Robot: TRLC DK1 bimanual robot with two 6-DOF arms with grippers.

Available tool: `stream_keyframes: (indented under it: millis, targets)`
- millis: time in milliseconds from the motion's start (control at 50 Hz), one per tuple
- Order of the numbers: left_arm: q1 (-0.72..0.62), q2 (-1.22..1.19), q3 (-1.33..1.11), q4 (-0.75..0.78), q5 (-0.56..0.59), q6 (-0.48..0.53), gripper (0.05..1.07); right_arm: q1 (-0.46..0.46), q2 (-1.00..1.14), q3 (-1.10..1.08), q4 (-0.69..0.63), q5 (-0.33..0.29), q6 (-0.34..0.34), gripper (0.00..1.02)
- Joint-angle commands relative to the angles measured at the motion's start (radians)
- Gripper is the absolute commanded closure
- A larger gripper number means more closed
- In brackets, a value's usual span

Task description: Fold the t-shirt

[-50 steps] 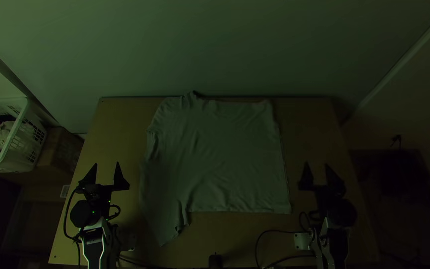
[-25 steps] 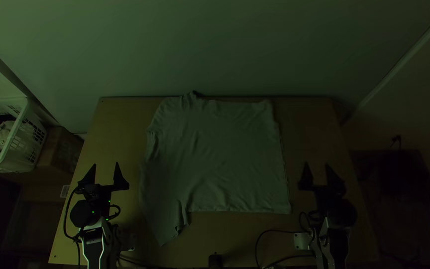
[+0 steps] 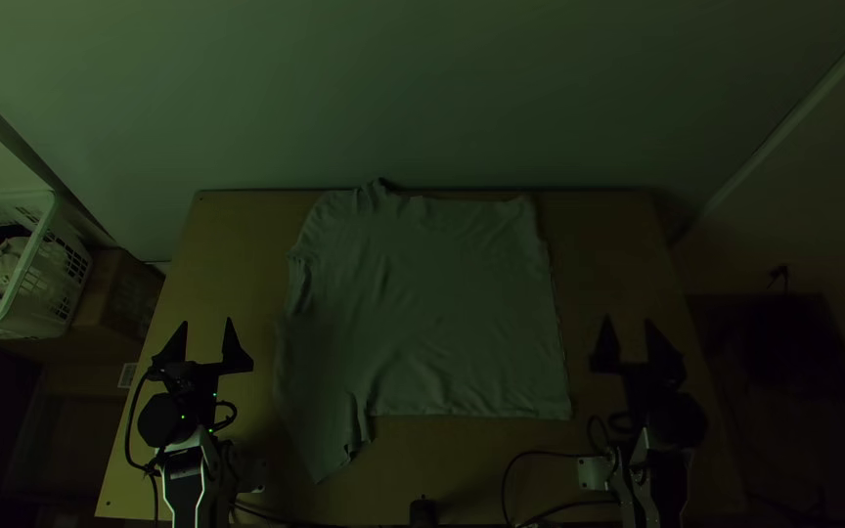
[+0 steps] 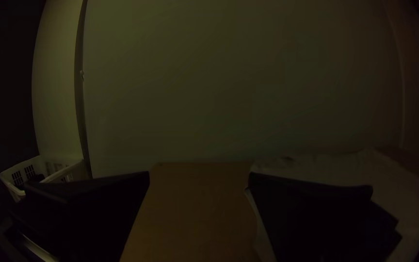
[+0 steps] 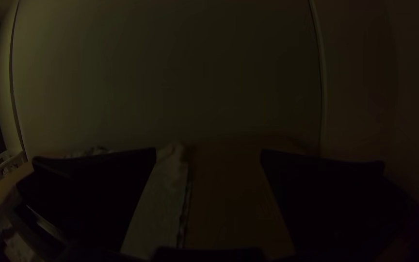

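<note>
Slightly toward 3 o'clock, the right gripper (image 3: 628, 319) had shifted. Both it, at 4 o'clock from the t-shirt (image 3: 442, 313), and the left gripper (image 3: 207, 321), at 8, were open and empty. Mostly spread on the tabletop (image 3: 227, 254), the cloth seemingly awaited nearly all its folding.

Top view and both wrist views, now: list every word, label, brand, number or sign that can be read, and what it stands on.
No readable text in any of the three views.
White link of the left arm: a small dark mark, too small to read.
T-shirt: no lettering that I can make out.
</note>
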State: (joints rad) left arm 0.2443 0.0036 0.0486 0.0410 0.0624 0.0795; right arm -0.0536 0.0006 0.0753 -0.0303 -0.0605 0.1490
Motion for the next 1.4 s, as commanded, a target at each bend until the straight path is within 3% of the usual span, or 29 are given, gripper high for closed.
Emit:
stream_keyframes:
  millis: [0,680,1120,1380]
  targets:
    - [-0.004,-0.005,-0.003,0.014,-0.003,-0.001,0.09,0.000,-0.004,0.052,0.015,0.007,-0.008,0.04]
    - [-0.046,0.082,0.189,0.013,0.002,-0.012,0.09,0.012,0.122,0.248,0.009,0.005,-0.048,0.04]
    - [-0.063,0.455,0.524,-0.004,0.002,-0.041,0.09,0.017,0.444,0.475,0.021,0.005,-0.066,0.04]
    - [-0.120,0.700,0.758,-0.118,0.002,-0.049,0.09,0.015,0.639,0.632,0.018,0.005,-0.075,0.04]
